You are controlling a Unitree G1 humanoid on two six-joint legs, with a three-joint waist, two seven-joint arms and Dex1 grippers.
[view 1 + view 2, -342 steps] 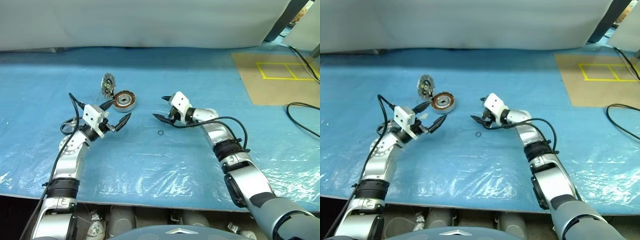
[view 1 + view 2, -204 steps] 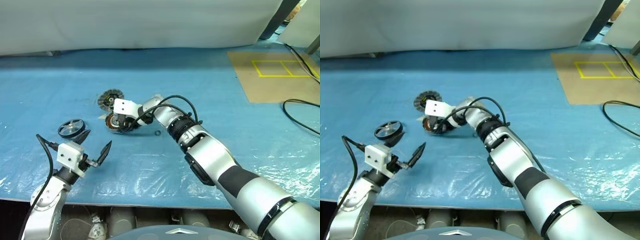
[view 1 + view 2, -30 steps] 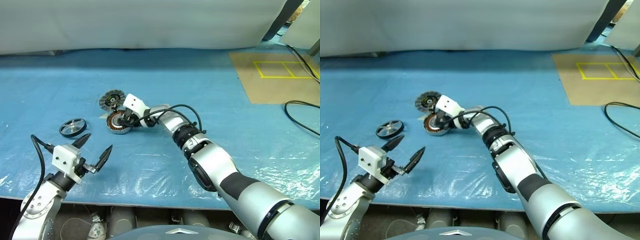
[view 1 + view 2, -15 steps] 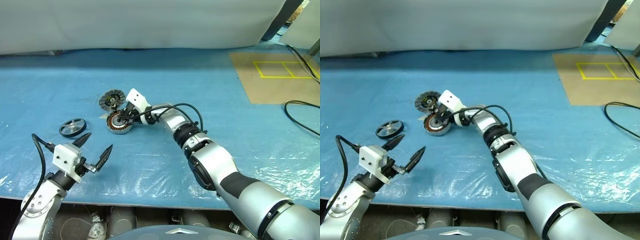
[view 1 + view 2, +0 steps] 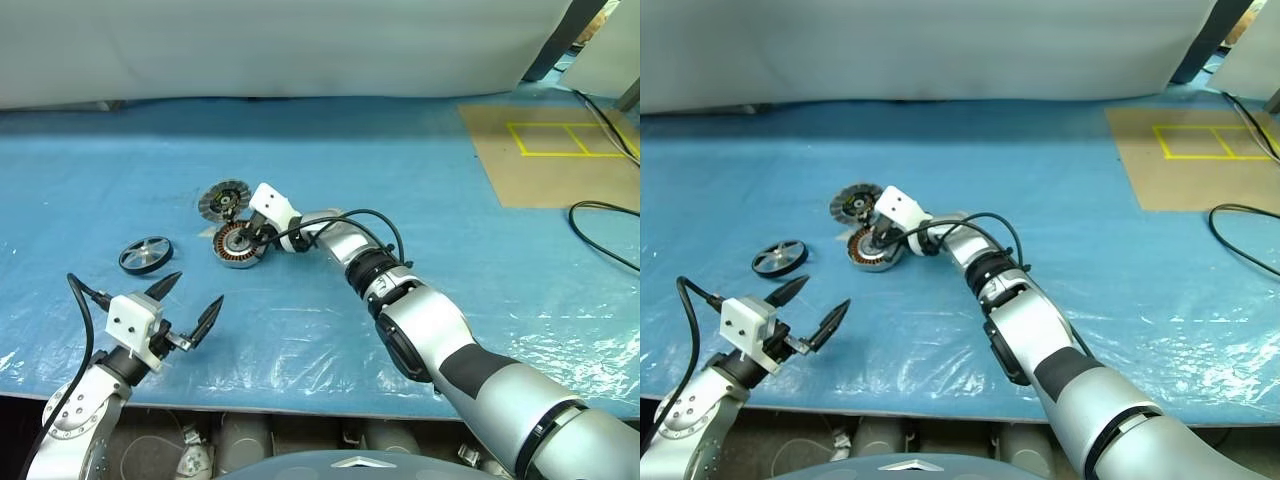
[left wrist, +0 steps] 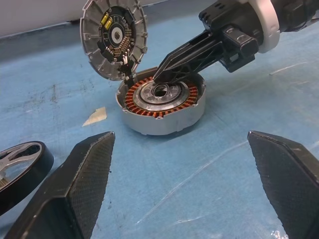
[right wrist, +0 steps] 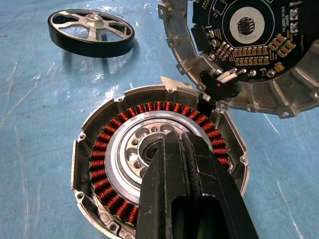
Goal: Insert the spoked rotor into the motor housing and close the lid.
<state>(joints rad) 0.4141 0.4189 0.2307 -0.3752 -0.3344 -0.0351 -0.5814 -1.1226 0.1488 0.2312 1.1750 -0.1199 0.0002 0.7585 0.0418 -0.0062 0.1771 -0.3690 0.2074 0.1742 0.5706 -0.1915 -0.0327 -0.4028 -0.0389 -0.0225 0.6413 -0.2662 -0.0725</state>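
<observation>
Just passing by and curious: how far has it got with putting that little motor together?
Early days. Done: the lid stands open beside the housing. In hand: the right pincer, shut, has its tips at the housing's centre hole. Left: the rotor lies apart on the blue sheet, the open left pincer hovers near it, so inserting it and closing the lid remain.

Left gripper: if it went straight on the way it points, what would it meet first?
Probably the motor housing, which lies centred between the open left gripper's fingers in the wrist view, with bare blue sheet before it. The right gripper, shut, already rests over the housing's centre.
</observation>
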